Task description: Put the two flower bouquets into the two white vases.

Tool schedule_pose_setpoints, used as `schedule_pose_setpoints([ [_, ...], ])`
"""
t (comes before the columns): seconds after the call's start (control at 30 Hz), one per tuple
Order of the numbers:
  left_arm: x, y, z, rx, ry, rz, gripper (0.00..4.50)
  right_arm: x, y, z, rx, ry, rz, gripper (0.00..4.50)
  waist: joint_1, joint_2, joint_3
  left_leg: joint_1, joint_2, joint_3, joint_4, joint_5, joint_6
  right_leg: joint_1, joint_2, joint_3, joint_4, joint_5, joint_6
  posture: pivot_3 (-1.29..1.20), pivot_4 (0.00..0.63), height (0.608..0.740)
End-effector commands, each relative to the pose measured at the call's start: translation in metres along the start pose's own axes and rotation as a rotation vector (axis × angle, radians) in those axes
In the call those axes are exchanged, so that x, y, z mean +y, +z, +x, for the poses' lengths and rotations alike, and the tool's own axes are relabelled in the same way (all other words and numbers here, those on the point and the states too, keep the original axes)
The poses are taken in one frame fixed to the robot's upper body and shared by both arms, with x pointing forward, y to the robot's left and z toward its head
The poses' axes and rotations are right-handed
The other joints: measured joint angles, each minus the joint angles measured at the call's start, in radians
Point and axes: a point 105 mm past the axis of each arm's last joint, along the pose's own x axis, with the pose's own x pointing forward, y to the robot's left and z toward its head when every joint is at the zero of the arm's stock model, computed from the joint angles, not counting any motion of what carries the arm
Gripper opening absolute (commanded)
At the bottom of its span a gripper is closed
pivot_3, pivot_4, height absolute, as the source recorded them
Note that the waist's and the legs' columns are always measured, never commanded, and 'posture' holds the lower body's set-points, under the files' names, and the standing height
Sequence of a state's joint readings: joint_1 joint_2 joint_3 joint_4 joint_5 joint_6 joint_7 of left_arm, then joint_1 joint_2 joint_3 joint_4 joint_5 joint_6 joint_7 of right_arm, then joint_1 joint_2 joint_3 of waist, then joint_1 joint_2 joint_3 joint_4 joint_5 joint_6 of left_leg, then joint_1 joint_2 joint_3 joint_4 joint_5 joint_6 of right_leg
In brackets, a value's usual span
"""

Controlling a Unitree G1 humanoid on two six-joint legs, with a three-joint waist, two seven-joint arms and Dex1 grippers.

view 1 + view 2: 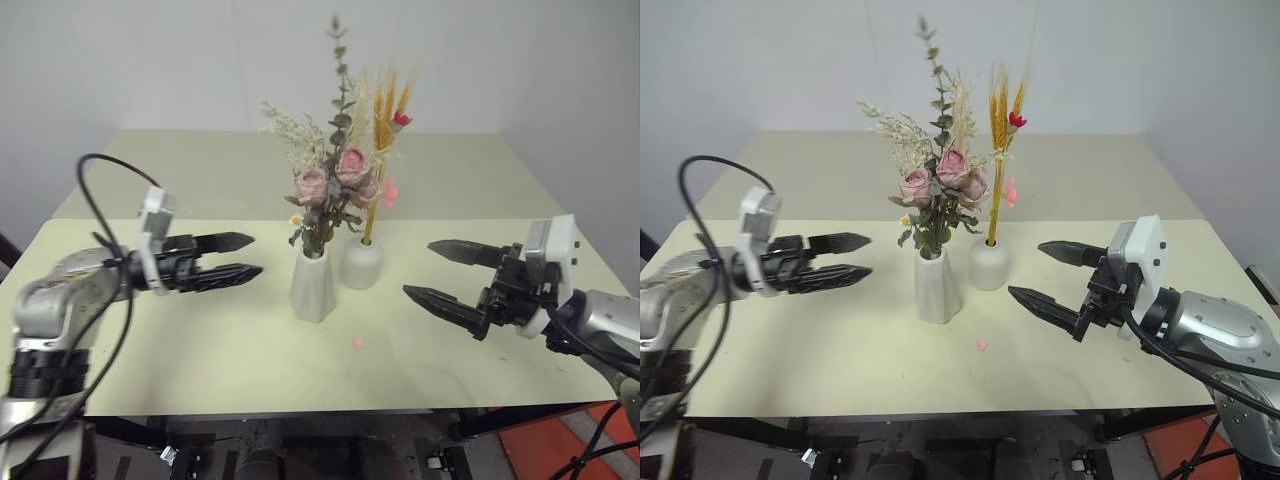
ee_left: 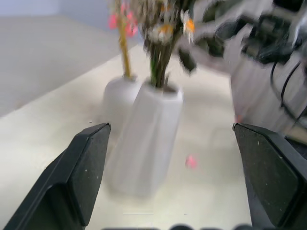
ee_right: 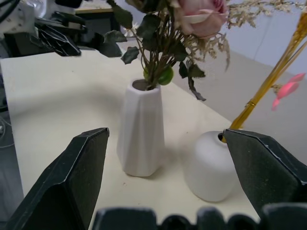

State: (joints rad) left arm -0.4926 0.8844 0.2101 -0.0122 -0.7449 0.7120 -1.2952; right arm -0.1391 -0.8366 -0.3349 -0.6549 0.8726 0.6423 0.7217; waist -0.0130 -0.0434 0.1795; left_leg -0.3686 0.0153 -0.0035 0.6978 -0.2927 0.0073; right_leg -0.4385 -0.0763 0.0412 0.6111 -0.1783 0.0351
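1. Left gripper (image 1: 228, 258): 2 black tapered fingers are pointing level toward the vases, spread apart and holding nothing. It is hanging over the left half of the bench (image 1: 150, 350), well apart from the flowers; judged, it is standing clear because its bouquet is already seated.

2. Taller vase (image 1: 312, 285): matte white ceramic, faceted, tapering to a small round mouth. It is standing upright near the middle of the bench, nearer the front edge than its neighbour.

3. Rose bouquet (image 1: 335, 175): dusty-pink roses, green leaves, pale feathery sprigs and 1 tall eucalyptus-like spray. Its bundled stems are sitting in the taller vase's mouth, which is keeping the bushy head upright.

4. Shorter vase (image 1: 361, 264): matte white, smooth, dome-like, just beside the taller one and slightly behind it; whether they are touching I cannot tell.

5. Wheat bouquet (image 1: 384, 120): slim, stiff yellow stalks with small red and pink blooms, standing in the shorter vase and leaning a little.

6. Loose pink petal (image 1: 357, 344): lying on the bench in front of the vases.

7. Right gripper (image 1: 452, 277): fingers are gaping wide, empty, hanging over the right half of the bench and aiming at the vases.

Judged: both bouquets are in place.
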Motion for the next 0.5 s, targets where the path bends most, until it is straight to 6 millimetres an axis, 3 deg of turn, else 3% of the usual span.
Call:
schedule_pose_setpoints([
  [0.03, -0.010, 0.020, -0.019, 0.038, -0.010, 0.138, 4.44, -0.006, 0.006, -0.009, -0.007, -0.024, -0.037, 4.50, 0.006, 0.000, 0.000, 0.000, 0.000, 0.000, 0.000, 0.000, 0.000, 0.000, 0.000, 0.000, 0.000, 0.000, 0.000, 0.00, 0.150, 0.740],
  [0.23, -0.025, 0.022, -0.039, 0.109, 0.011, 0.179, 4.44, -0.012, -0.007, -0.022, 0.059, -0.045, -0.009, 4.50, 0.002, 0.000, 0.000, 0.000, 0.000, 0.001, 0.000, 0.000, 0.000, 0.000, -0.001, 0.000, -0.001, 0.000, 0.000, 0.00, 0.150, 0.740],
  [0.5, -0.034, 0.021, -0.040, 0.097, 0.052, 0.169, 4.44, -0.021, -0.015, -0.031, 0.091, -0.078, 0.016, 4.50, 0.001, 0.000, 0.000, 0.000, 0.001, 0.001, 0.000, 0.000, 0.000, 0.000, 0.000, 0.000, 0.000, -0.001, 0.001, 0.00, 0.150, 0.740],
])
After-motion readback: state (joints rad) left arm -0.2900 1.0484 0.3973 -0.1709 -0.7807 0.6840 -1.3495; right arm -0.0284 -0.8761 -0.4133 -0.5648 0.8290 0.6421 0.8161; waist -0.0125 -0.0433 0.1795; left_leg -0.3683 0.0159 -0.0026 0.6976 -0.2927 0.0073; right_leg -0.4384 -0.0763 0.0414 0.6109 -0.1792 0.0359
